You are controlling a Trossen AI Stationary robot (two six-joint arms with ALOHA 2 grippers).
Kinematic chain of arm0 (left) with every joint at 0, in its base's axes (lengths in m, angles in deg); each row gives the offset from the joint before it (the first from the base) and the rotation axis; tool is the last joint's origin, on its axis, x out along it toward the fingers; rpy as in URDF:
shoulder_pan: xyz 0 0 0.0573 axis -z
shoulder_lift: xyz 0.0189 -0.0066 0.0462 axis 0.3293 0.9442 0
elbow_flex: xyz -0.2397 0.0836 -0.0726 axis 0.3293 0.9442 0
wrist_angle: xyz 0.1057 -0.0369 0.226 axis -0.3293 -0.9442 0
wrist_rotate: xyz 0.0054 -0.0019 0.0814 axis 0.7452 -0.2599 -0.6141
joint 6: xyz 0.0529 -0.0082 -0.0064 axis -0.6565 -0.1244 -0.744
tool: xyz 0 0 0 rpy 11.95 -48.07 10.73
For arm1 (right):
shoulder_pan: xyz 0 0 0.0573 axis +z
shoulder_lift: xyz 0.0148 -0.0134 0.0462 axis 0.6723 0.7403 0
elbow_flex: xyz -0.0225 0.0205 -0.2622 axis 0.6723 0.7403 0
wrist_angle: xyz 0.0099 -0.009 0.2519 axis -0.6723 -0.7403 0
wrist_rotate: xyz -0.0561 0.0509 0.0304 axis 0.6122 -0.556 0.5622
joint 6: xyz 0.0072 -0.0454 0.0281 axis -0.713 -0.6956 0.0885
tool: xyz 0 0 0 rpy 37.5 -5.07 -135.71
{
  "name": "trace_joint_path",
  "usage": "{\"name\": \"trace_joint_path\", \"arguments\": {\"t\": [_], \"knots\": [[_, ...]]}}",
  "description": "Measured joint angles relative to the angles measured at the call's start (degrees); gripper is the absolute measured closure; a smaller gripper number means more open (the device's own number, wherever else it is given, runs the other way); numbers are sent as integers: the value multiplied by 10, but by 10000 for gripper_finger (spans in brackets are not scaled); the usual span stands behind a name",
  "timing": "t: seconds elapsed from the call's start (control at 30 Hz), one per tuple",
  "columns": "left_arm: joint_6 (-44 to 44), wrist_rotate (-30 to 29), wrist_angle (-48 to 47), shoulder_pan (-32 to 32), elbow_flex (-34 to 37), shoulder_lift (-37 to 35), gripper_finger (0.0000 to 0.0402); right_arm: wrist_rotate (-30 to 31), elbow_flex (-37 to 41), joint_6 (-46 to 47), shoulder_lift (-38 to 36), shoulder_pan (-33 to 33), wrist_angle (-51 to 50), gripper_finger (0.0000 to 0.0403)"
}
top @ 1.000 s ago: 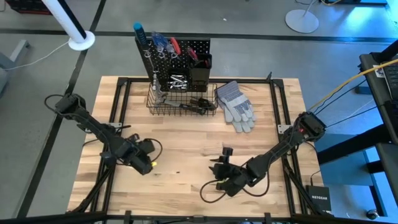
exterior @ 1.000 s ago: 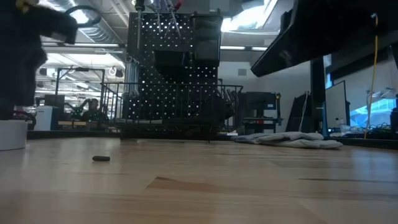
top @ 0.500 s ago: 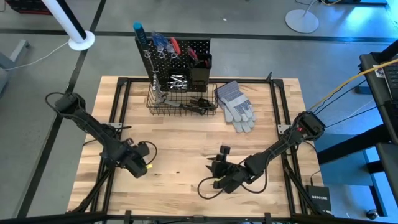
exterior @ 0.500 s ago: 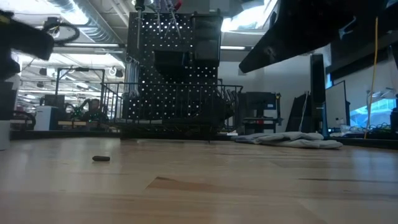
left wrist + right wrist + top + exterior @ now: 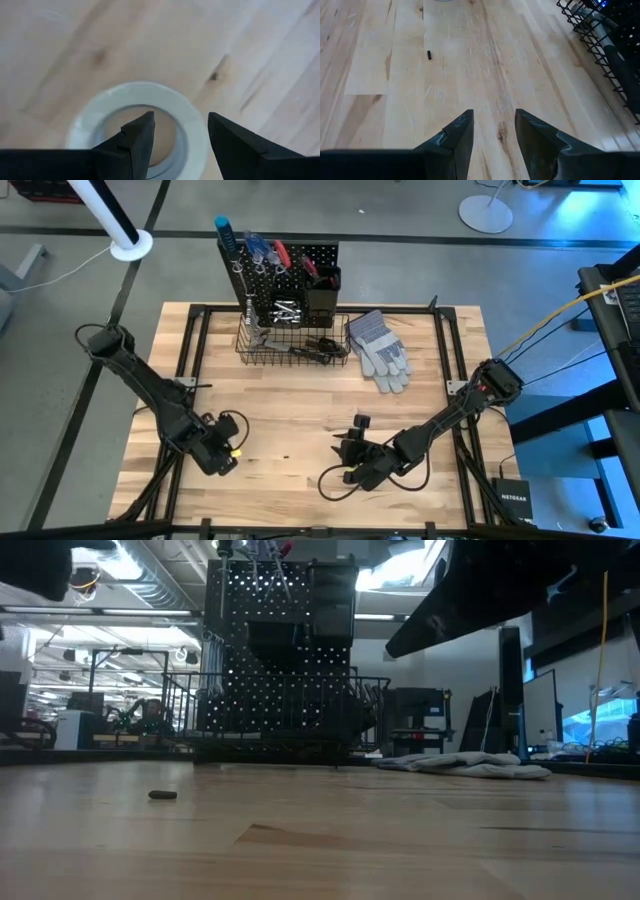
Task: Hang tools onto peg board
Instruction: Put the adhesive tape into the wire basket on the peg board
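The white tape roll [image 5: 140,94] lies flat under my left gripper [image 5: 180,120], which points down over the near left of the table [image 5: 222,458] and is open. In the high view the gripper hides the roll. My right gripper [image 5: 348,452] hangs open over bare wood near the table's front, with nothing between its fingers [image 5: 494,115]. The peg board [image 5: 290,265] stands at the far edge with screwdrivers and pliers on it. Its wire basket [image 5: 290,345] holds wrenches and other tools. My left gripper has the roll's ring wall [image 5: 192,135] between its fingers, one finger [image 5: 142,135] inside the hole and the other [image 5: 225,140] outside the rim. The fingers come from above, pointing down. The roll stays flat; whether it rests on the table or hangs just above it cannot be told.
Grey work gloves [image 5: 380,350] lie to the right of the basket. A small dark bit [image 5: 286,457] lies on the wood between the two grippers. The middle of the table [image 5: 300,400] is bare wood.
My left gripper has gone toward the table's near left corner and rolled its wrist. The white roll under it has gone along, level, and has passed out of the low view's left edge.
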Motion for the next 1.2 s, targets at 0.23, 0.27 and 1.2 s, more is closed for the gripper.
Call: {"name": "trace_joint_path", "arguments": {"t": [0.23,0.27,1.2], "knots": [[78,5,20,20,0,74,225,0,0,0,0,0,0,253],[87,9,27,20,-2,82,225,0,0,0,0,0,0,253],[-61,35,85,13,-26,129,224,0,0,2,0,-1,-5,253]]}}
